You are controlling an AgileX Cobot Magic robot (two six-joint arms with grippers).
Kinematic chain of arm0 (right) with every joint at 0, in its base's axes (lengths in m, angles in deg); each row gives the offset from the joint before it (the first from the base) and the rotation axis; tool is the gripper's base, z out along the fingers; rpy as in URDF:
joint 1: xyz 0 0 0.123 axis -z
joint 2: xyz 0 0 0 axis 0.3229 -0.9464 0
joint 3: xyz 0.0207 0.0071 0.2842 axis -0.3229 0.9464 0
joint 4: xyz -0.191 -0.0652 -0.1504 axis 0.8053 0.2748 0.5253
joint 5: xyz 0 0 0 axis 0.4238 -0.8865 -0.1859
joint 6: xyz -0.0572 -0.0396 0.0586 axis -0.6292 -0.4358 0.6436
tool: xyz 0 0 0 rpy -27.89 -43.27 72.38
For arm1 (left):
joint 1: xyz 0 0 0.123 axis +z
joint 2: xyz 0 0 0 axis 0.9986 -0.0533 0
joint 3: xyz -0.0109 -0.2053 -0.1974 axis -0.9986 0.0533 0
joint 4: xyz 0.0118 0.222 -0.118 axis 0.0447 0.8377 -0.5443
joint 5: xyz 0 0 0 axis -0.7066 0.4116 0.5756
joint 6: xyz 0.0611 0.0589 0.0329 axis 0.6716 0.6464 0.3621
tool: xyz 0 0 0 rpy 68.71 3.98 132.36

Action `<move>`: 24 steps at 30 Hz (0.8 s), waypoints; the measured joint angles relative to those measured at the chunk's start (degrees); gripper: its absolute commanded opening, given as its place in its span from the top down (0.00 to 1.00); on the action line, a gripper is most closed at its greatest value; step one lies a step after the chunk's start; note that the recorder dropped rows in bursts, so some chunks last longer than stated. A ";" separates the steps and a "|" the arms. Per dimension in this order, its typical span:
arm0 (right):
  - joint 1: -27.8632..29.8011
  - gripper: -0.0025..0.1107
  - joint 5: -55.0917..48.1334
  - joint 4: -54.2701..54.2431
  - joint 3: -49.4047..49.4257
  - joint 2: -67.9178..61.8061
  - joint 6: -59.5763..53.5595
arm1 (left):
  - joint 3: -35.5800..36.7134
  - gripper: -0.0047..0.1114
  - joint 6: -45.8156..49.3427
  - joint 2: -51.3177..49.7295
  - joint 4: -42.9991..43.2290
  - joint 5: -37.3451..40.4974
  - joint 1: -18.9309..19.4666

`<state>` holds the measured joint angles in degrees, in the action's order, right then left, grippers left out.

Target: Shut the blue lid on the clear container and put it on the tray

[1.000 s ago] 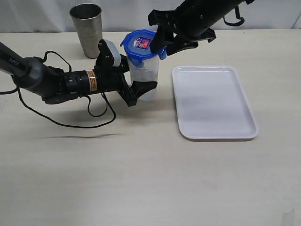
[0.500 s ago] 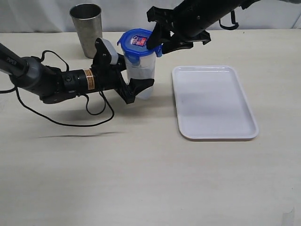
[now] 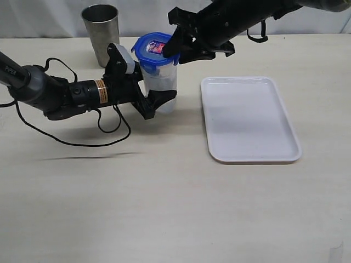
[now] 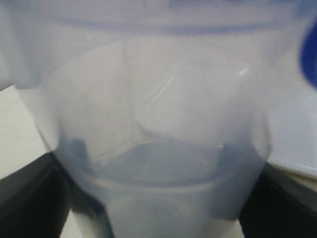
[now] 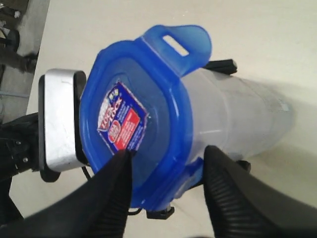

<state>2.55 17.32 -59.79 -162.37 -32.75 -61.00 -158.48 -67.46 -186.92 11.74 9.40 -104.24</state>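
Note:
The clear container (image 3: 163, 87) is held above the table, left of the tray (image 3: 211, 118). My left gripper (image 3: 159, 92) is shut on its lower body; in the left wrist view the container (image 4: 158, 124) fills the gap between the dark fingers (image 4: 25, 198). The blue lid (image 3: 153, 48) sits on the container's mouth, label up. One flap (image 5: 181, 42) still sticks out. My right gripper (image 3: 175, 50) is open and straddles the lid's near edge. One of its fingers (image 5: 111, 198) rests on the lid (image 5: 133, 124) by the label. The other stands beside the container wall (image 5: 237, 119).
A grey steel cup (image 3: 101, 33) stands close behind my left arm. A black cable (image 3: 104, 139) loops on the table beside that arm. The white tray lies flat with nothing on it.
My left arm has carried the container a little to the left, toward the steel cup. The right gripper has followed with the lid, and its jaws have narrowed slightly.

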 measured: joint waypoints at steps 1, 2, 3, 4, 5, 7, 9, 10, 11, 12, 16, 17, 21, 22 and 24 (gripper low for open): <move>0.00 0.62 -0.99 0.75 0.00 0.36 -0.12 | 0.00 0.96 -0.49 0.39 1.39 0.39 0.16; -0.13 0.58 -1.48 1.12 0.00 0.83 -0.90 | 0.00 0.96 -1.16 0.94 2.59 0.92 0.44; -0.47 0.55 -1.73 1.73 0.00 1.24 -1.66 | 0.00 0.96 -2.17 1.53 4.48 1.46 0.71; -0.75 0.50 -1.73 2.40 0.00 1.62 -2.38 | 0.00 0.96 -3.11 1.94 5.82 1.68 0.98; -1.01 0.48 -1.73 3.15 0.26 2.21 -3.33 | 0.00 0.96 -4.73 2.19 8.20 1.81 1.16; -1.00 0.44 -1.84 4.47 0.48 3.07 -4.04 | 0.00 0.96 -6.71 2.38 10.27 1.52 1.28; -1.04 0.42 -2.48 5.95 0.83 3.96 -4.44 | 0.00 0.96 -8.30 2.58 11.52 1.43 1.28; -1.04 0.42 -2.71 6.56 0.98 4.52 -4.43 | 0.00 0.96 -9.00 2.67 11.81 1.43 1.28; -1.04 0.42 -3.04 7.03 0.98 5.12 -4.43 | 0.00 0.96 -9.72 2.71 12.20 1.43 1.28; -1.04 0.42 -3.01 7.36 0.98 5.69 -4.46 | 0.00 0.96 -10.26 2.94 12.59 1.66 1.28; -1.04 0.42 -3.06 10.18 0.98 8.05 -4.56 | 0.42 0.96 -11.45 4.69 16.00 4.23 1.63; -1.04 0.42 -3.06 10.95 0.98 8.63 -4.56 | 0.90 0.96 -11.59 5.12 16.80 4.49 1.89; -1.04 0.43 -3.55 12.75 0.98 10.73 -6.28 | 2.08 0.96 -11.36 6.15 19.60 3.84 2.96; -1.04 0.43 -3.88 12.75 0.98 11.33 -7.08 | 2.08 0.96 -11.09 6.27 20.53 3.25 3.20; -1.04 0.43 -5.10 12.87 0.98 12.65 -9.46 | 2.08 0.96 -9.55 6.27 23.14 1.65 3.31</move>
<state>1.50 12.21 -46.91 -161.39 -20.10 -70.45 -156.41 -77.02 -180.65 34.88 11.05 -100.93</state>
